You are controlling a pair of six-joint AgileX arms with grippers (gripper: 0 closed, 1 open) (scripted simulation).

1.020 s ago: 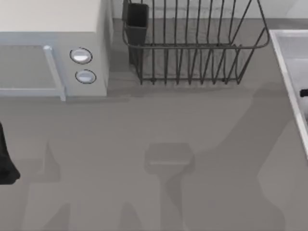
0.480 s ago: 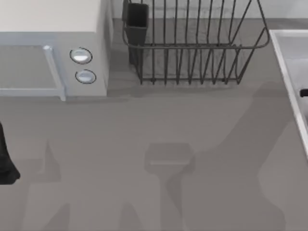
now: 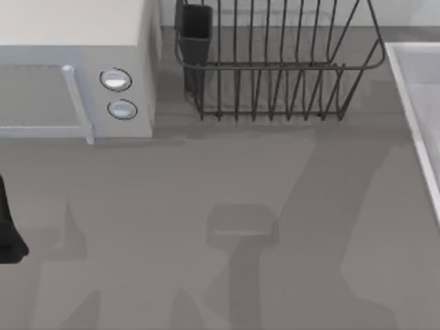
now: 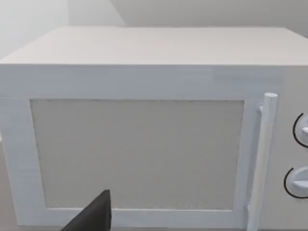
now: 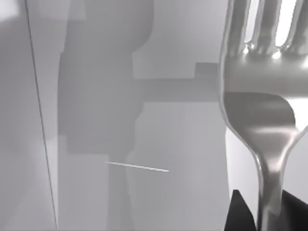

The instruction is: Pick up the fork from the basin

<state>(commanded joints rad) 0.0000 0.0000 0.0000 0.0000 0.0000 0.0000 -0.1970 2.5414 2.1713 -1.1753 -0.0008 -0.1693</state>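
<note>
At the right edge of the top view, the basin (image 3: 421, 103) shows bare rim and floor; the dark gripper tip visible there half a second ago is gone from the frame. The long arm shadow on the table (image 3: 227, 172) has also shifted toward lower centre. Both changes point to the right arm having lifted out of the basin.

Close to the right wrist camera, the fork (image 5: 262, 101) stands upright at the right of the frame, tines at the top, stem running down into the dark fingertips (image 5: 239, 214) at the lower right corner. The right gripper (image 5: 263, 219) is clenched on the stem. Pale basin surface lies behind the fork, apart from it.

Judgement: the fork appears held clear of the basin floor, so the pick is likely done or nearly so.

At the left edge of the top view, the left arm (image 3: 8, 234) is parked, facing the microwave (image 4: 144, 144). One dark finger (image 4: 94, 216) shows in the left wrist view; whether that gripper is open cannot be told.
</note>
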